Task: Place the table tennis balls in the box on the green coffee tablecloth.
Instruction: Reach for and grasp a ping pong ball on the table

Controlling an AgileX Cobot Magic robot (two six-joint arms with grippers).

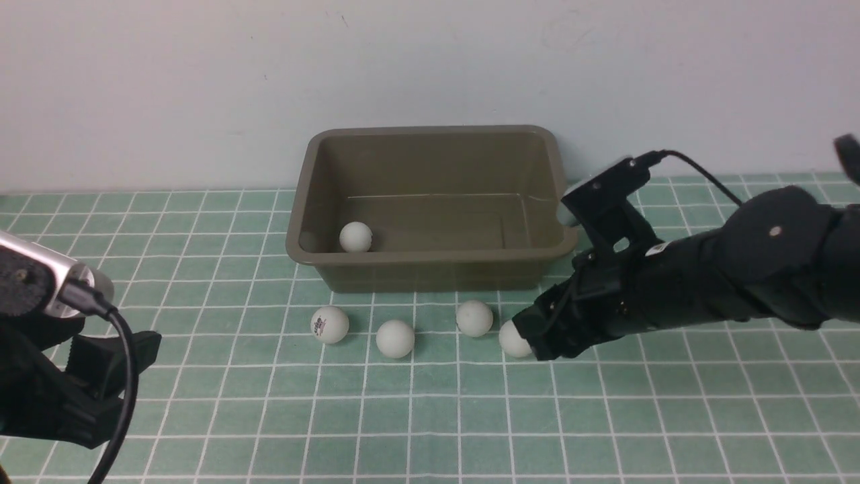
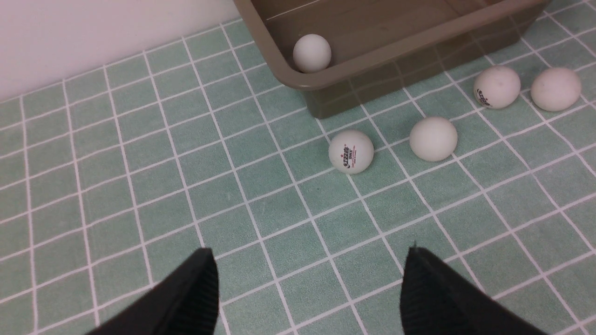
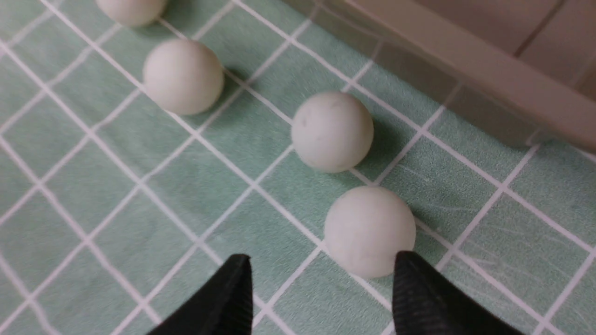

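Note:
The olive-brown box [image 1: 437,274] stands at the back middle of the green coffee tablecloth [image 1: 269,403]. One table tennis ball [image 1: 355,236] lies in its front left corner. Several more lie in a row in front of it: a printed one [image 1: 329,325], a plain one [image 1: 394,338], another [image 1: 474,318], and the rightmost [image 1: 514,339]. My right gripper [image 3: 322,256] is open, above the cloth. The rightmost ball [image 3: 370,230] sits below its tips, apart from both. My left gripper [image 2: 310,251] is open and empty at the near left.
A white wall runs close behind the box. My right arm [image 1: 739,275] reaches in low from the right, alongside the box's right end. My left arm's wrist camera and cable [image 1: 80,289] fill the near left corner.

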